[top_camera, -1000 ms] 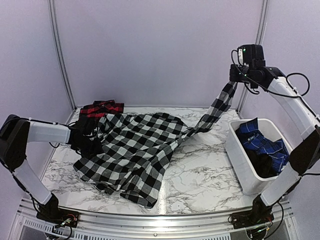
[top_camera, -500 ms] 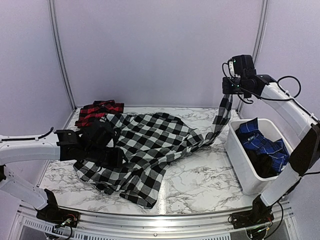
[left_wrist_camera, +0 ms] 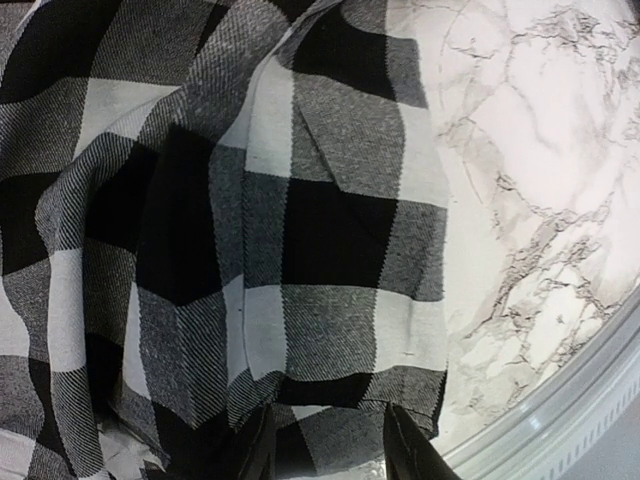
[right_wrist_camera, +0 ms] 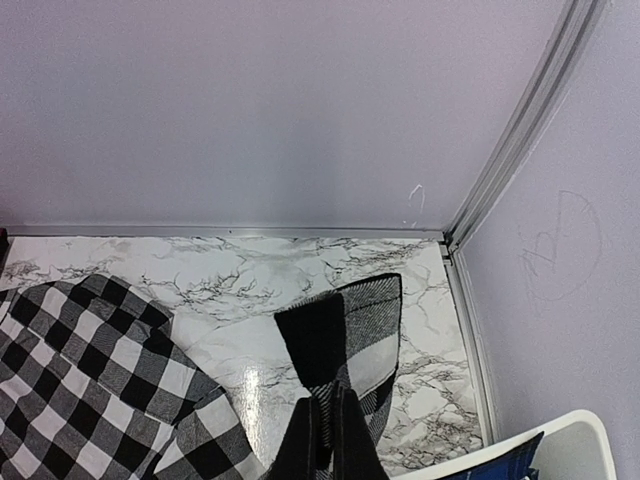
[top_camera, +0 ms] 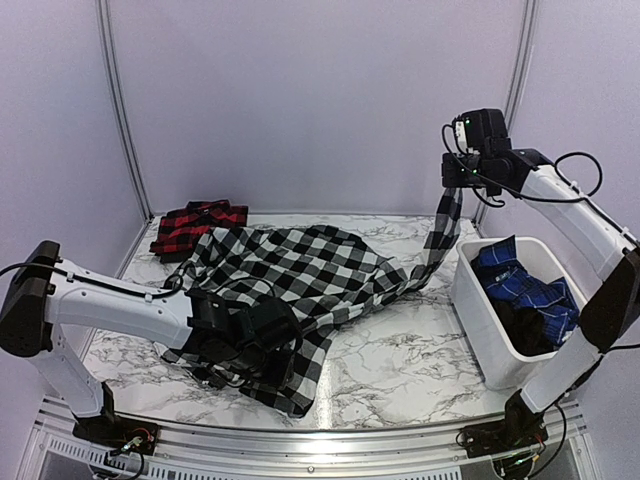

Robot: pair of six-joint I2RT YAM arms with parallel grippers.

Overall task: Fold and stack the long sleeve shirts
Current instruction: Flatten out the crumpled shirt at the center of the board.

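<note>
Left gripper, partly spread, had swept to the near hem of the black-and-white shirt; right gripper kept pinching its raised sleeve, so flattening probably came next.

white bin of blue plaid clothes on the right of the marble table

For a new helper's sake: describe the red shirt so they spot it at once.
On the marble table, look to the far left corner. The red-and-black checked shirt lies there, beside the big spread black-and-white shirt. It is the only red cloth in view.
</note>
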